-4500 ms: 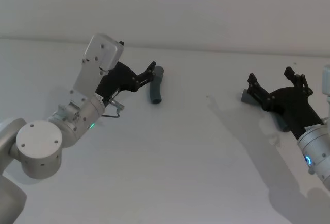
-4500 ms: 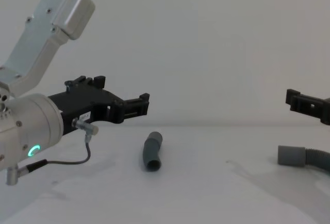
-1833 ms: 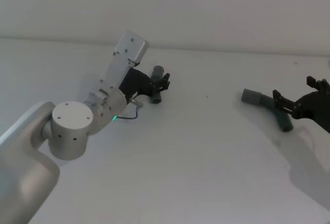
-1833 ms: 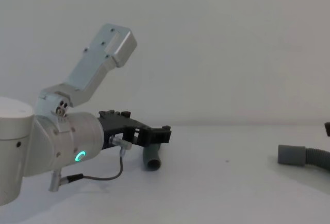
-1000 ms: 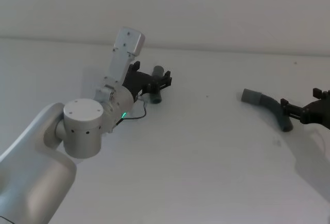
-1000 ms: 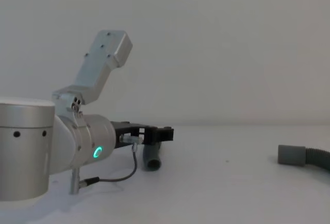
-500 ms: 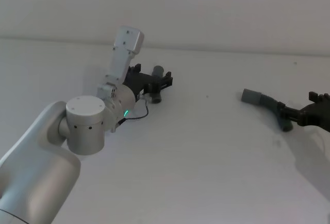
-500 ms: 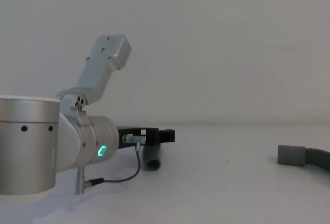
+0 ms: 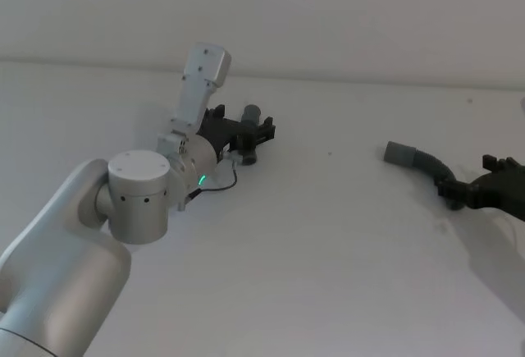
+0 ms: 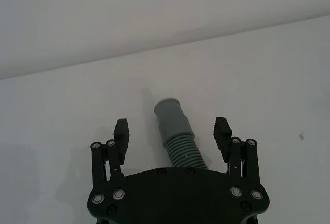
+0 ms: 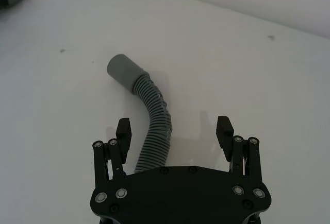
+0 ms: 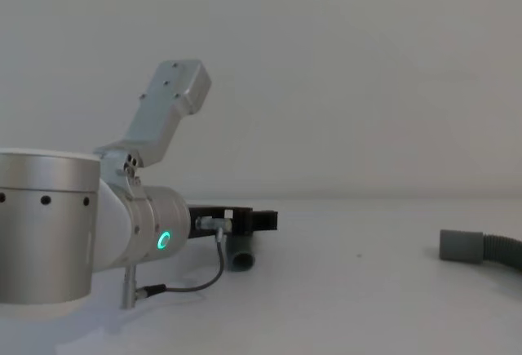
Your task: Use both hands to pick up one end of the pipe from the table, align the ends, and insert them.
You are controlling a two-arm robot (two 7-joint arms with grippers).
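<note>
At the right edge of the head view, the right gripper [image 11: 174, 126] has drawn back along the ribbed hose [image 11: 154, 110] and now straddles it, fingers spread wide and gripping nothing. The hose lies on the table [image 9: 328, 250], its cuff [image 9: 402, 153] pointing left toward the short tube [image 9: 251, 115]. Farther off, at upper left, the left gripper [image 10: 172, 127] has sunk around that tube, likewise open. The tube's axis runs near-to-far. Both grasps look ready to close.

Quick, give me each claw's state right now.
Left claw: open, straddling the short tube, holding nothing.
Right claw: open, straddling the ribbed hose, holding nothing.
</note>
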